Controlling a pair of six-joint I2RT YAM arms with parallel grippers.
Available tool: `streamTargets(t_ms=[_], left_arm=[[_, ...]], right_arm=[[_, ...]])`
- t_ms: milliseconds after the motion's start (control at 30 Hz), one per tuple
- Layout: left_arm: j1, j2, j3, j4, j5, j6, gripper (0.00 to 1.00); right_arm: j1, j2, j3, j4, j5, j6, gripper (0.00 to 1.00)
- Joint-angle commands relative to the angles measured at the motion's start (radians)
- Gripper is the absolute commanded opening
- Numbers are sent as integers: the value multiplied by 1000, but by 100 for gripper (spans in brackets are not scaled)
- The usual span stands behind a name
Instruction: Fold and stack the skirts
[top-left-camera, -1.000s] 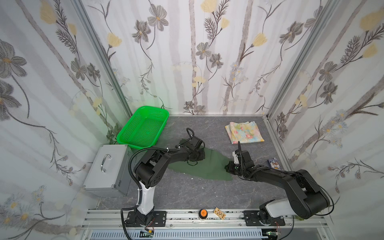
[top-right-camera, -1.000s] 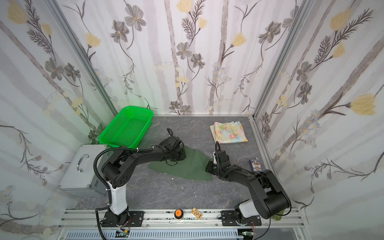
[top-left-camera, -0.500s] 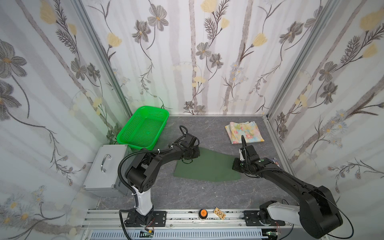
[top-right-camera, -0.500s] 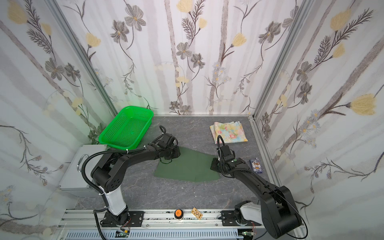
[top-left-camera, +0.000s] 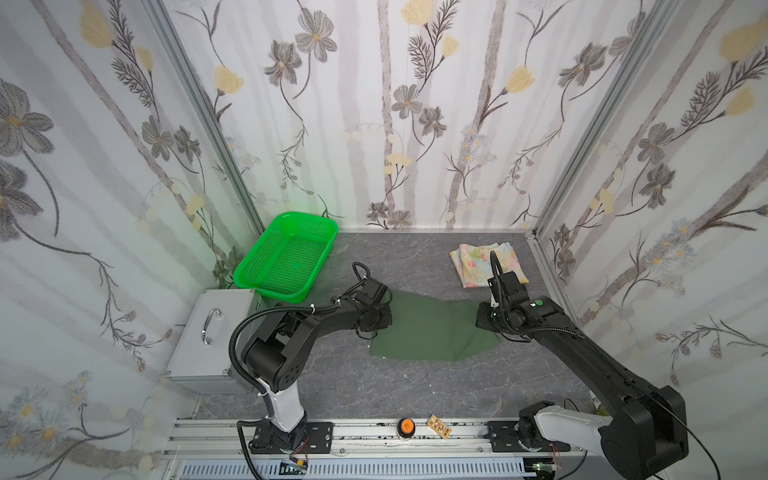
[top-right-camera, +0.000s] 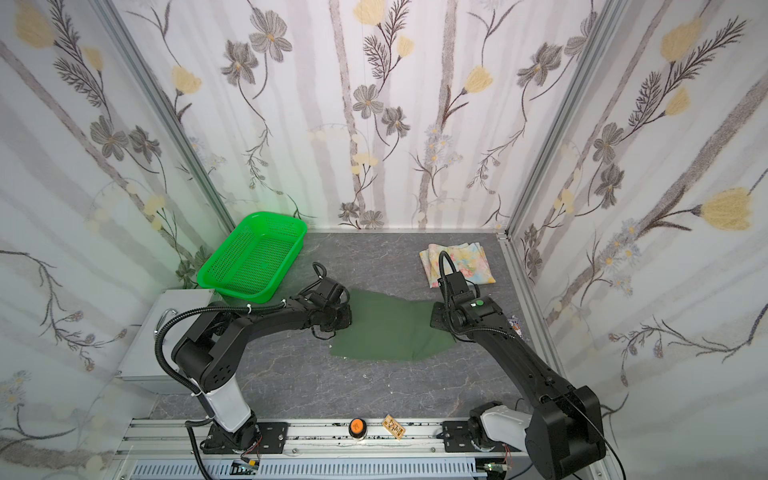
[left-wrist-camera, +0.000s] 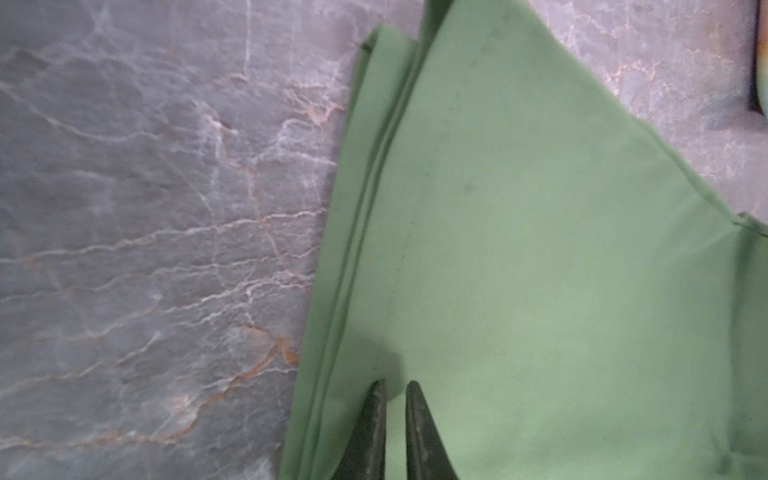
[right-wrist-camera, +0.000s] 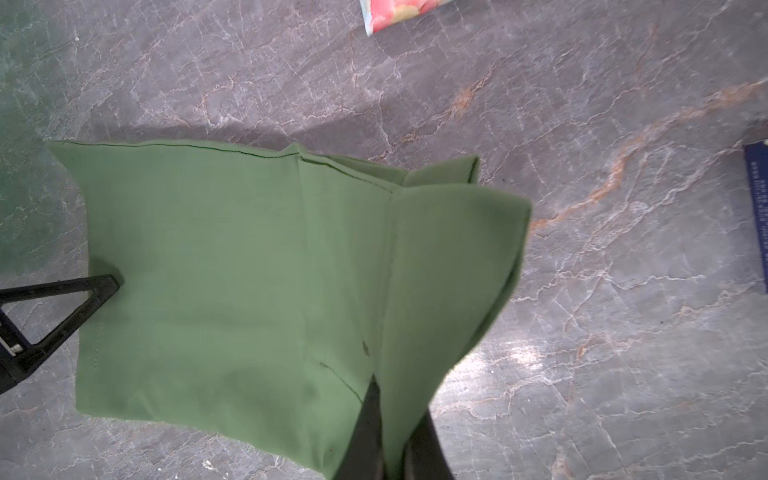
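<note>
Two skirts, one basket, one metal case

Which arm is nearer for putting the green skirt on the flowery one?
Probably the right arm: its jaws pinch the green skirt at the end nearest the flowery skirt; the left arm is farther away.

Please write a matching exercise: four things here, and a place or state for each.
1 dark olive green cloth skirt
2 pastel flowered cloth skirt
3 bright green plastic mesh basket
4 small round orange button

A on the front rail
B held by right gripper
C folded, far right
D far left corner

Pairs: 1-B, 2-C, 3-D, 4-A
</note>
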Motion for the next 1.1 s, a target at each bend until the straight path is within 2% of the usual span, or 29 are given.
streamTargets(t_ms=[0,333,567,867,1067], left_arm=[[-17,17,13,13,-19,-5,13],[-152,81,51,97,18,-126,11],[-226,116,88,178,42,-210,10],[-255,147,100,228,42,-240,8],[-255,146,79,250,33,-242,8]], right_arm=[[1,3,44,-56,45,-31,0],[-1,33,153,-176,108,-81,0],[8,54,234,-215,73,-94,0],[139,126,305,-204,53,-35,0],[192,167,332,-142,24,37,0]])
